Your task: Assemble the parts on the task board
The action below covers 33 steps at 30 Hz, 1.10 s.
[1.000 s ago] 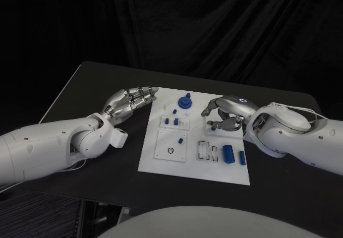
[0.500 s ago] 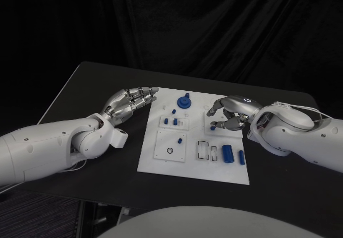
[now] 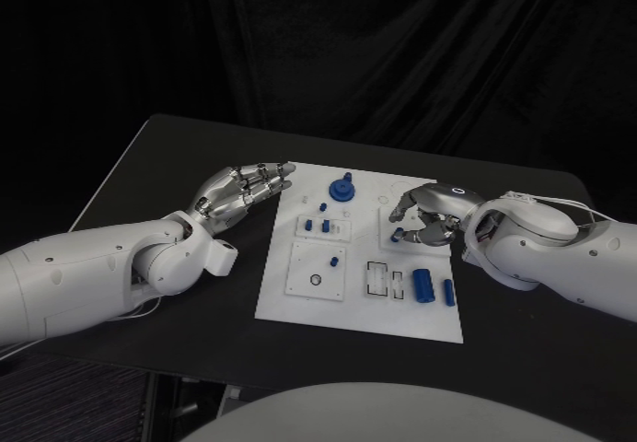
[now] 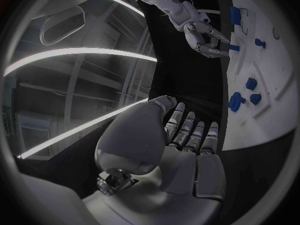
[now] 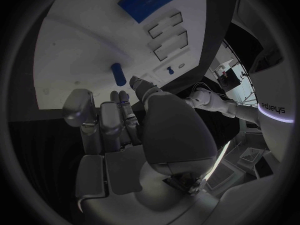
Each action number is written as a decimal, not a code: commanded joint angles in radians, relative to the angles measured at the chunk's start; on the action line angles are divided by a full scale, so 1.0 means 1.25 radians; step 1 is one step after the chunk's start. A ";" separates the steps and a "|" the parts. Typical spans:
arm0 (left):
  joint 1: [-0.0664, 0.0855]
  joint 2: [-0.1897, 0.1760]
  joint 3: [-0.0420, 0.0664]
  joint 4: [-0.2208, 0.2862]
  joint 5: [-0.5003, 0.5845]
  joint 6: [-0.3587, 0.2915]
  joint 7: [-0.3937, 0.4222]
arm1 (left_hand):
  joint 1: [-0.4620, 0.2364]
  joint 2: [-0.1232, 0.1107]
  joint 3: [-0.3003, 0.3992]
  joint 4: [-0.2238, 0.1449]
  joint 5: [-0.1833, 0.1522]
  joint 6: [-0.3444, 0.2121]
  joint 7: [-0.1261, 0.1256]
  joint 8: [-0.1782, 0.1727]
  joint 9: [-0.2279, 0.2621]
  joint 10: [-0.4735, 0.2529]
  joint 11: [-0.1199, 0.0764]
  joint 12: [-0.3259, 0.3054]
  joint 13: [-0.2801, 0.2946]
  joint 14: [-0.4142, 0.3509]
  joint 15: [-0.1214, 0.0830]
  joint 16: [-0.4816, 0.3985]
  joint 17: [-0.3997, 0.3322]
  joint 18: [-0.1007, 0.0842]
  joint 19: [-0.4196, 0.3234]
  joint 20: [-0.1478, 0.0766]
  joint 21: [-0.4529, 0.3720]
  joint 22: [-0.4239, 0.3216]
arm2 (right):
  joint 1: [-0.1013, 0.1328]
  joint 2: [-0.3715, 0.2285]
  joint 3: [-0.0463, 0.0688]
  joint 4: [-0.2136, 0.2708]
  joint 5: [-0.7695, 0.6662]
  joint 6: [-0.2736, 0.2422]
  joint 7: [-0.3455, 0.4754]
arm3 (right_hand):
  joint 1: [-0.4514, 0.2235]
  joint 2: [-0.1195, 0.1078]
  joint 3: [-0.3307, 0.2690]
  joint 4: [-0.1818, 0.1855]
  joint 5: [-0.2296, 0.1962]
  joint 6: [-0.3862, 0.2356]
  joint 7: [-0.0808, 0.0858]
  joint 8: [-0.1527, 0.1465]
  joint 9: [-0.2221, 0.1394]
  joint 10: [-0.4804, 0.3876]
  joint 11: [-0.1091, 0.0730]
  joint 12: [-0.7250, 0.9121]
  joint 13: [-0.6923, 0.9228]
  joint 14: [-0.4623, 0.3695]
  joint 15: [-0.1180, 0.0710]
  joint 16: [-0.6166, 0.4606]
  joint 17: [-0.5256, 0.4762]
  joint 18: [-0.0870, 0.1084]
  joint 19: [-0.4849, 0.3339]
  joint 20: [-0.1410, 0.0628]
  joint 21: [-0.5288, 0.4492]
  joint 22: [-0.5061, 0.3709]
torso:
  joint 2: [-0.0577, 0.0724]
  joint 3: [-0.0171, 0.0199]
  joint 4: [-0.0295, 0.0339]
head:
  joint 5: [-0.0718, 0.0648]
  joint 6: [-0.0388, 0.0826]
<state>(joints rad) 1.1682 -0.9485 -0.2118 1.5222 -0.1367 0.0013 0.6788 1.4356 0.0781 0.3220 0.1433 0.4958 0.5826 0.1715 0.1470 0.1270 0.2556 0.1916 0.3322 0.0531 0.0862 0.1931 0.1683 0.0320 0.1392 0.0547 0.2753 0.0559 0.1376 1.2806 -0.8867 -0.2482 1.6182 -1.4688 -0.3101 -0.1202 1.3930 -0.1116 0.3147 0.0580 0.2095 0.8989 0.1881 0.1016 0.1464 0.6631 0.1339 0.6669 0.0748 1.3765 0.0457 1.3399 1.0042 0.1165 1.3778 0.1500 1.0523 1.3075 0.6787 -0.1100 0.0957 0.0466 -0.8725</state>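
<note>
The white task board (image 3: 356,318) lies mid-table, carrying several blue parts. A blue knob (image 3: 344,191) stands at its far edge, and small blue pegs (image 3: 318,224) sit left of centre. A blue cylinder (image 3: 423,284) lies near the right edge. My right hand (image 3: 427,217) hovers over the board's right side with its fingers bent down. Its fingertips (image 5: 116,96) are just short of a small blue peg (image 3: 394,235) (image 5: 117,74) and hold nothing. My left hand (image 3: 246,190) (image 4: 187,135) rests at the board's far left corner, fingers straight and empty.
The black table (image 3: 173,166) extends left of the board, with its far left corner close behind my left hand. In the left wrist view, my right hand (image 4: 203,35) reaches toward the peg (image 4: 232,47) on the board (image 4: 269,110).
My right hand has lowered slightly, closer to the small blue peg, which stays in place. The left hand has not moved.
</note>
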 commanded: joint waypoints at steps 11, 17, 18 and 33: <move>-0.004 0.003 0.001 0.000 0.003 0.026 0.012 | 0.010 0.003 0.006 0.002 0.000 0.014 0.036 0.004 0.003 0.010 0.015 0.015 0.003 0.012 0.015 0.021 0.004 0.006 0.001 0.009 -0.003 0.000 | -0.018 0.021 0.000 -0.031 -0.029 0.022 -0.008 | 0.010 0.003 -0.001 -0.003 0.022 0.017 -0.004 -0.001 -0.003 0.025 -0.003 -0.011 -0.007 -0.001 -0.001 -0.009 -0.015 -0.005 -0.001 -0.003 -0.014 0.093 | 0.000 0.0002 -0.0008 | 0.002 0.000; -0.005 0.005 0.001 -0.002 0.003 0.030 0.008 | 0.010 0.003 0.006 0.003 0.000 0.019 0.038 0.005 0.004 0.016 0.018 0.022 0.003 0.016 0.018 0.027 0.005 0.003 0.001 0.010 -0.003 -0.001 | -0.023 0.035 0.000 -0.043 -0.029 0.017 -0.002 | 0.017 0.004 0.008 -0.004 0.034 0.023 -0.006 -0.001 -0.005 0.058 -0.006 -0.024 -0.009 -0.002 -0.003 -0.012 -0.020 -0.004 -0.003 -0.006 -0.018 0.091 | 0.000 0.0003 0.0012 | -0.001 0.000; -0.005 0.006 0.001 -0.003 0.003 0.030 0.007 | 0.009 0.002 0.006 0.003 0.000 0.022 0.038 0.006 0.004 0.020 0.020 0.025 0.004 0.018 0.019 0.030 0.005 0.002 0.001 0.010 -0.003 -0.001 | -0.024 0.037 0.000 -0.045 -0.029 0.016 -0.001 | 0.020 0.005 0.012 -0.004 0.038 0.027 -0.007 -0.001 -0.006 0.069 -0.007 -0.030 -0.010 -0.003 -0.005 -0.013 -0.022 -0.004 -0.003 -0.006 -0.019 0.091 | 0.000 0.0002 0.0003 | 0.000 0.000; -0.008 0.002 0.001 -0.002 0.003 0.036 -0.002 | 0.010 0.002 0.007 0.004 0.004 0.035 0.040 0.011 0.007 0.039 0.029 0.045 0.006 0.025 0.024 0.039 0.006 -0.003 0.001 0.009 -0.004 -0.002 | -0.028 0.049 0.000 -0.055 -0.037 0.017 -0.012 | 0.048 -0.001 0.062 -0.027 0.087 0.078 -0.021 0.019 0.007 0.133 -0.019 -0.079 -0.010 -0.015 -0.016 -0.029 -0.048 -0.001 -0.012 -0.018 -0.041 0.087 | 0.000 0.0000 0.0002 | 0.000 0.000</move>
<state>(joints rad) 1.1601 -0.9466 -0.2118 1.5178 -0.1361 0.0288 0.6718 1.4395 0.0820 0.3275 0.1433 0.4958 0.6183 0.1786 0.1561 0.1343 0.2991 0.2275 0.3863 0.0601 0.1130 0.2199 0.2162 0.0387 0.1392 0.0546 0.2825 0.0559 0.1361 1.2487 -0.8249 -0.2482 1.5505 -1.4997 -0.2928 -0.1163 1.4452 -0.1130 0.3867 0.0248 0.3172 0.9898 0.1577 0.1199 0.1534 0.8255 0.1107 0.5739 0.0638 1.3603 0.0296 1.3077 0.9446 0.1167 1.3615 0.1338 1.0068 1.3073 0.6780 -0.1097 0.0957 0.0480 -0.8725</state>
